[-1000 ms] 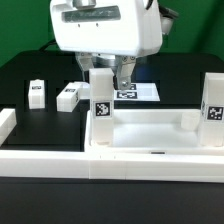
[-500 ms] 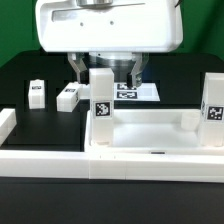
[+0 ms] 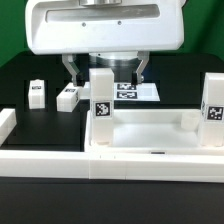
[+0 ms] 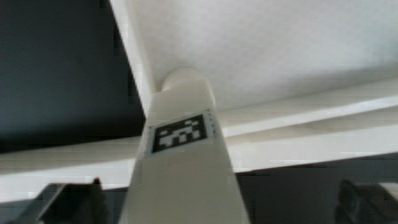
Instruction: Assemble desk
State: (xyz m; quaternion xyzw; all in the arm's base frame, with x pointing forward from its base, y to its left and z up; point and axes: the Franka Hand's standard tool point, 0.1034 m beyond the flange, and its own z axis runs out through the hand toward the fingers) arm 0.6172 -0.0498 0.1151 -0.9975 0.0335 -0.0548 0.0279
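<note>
The desk's white tray-like tabletop (image 3: 150,135) lies rim up against the front wall. One white leg (image 3: 101,100) with a black-white tag stands upright at its corner on the exterior view's left, and a second leg (image 3: 213,105) stands at the right corner. My gripper (image 3: 106,68) hangs open over the left one, a dark finger (image 3: 72,68) on either side of its top and apart from it. In the wrist view that leg (image 4: 178,150) rises between the open gripper (image 4: 217,205) fingers. Two loose legs (image 3: 37,93) (image 3: 68,96) lie farther left on the black table.
The marker board (image 3: 138,92) lies flat behind the gripper. A long white border wall (image 3: 45,160) runs along the front, with a short arm (image 3: 8,120) at the exterior view's left edge. The gripper's big white body fills the top of the exterior view.
The gripper has turned in place above the upright left leg, still straddling its top. Its jaws have stayed open. No part has moved.
</note>
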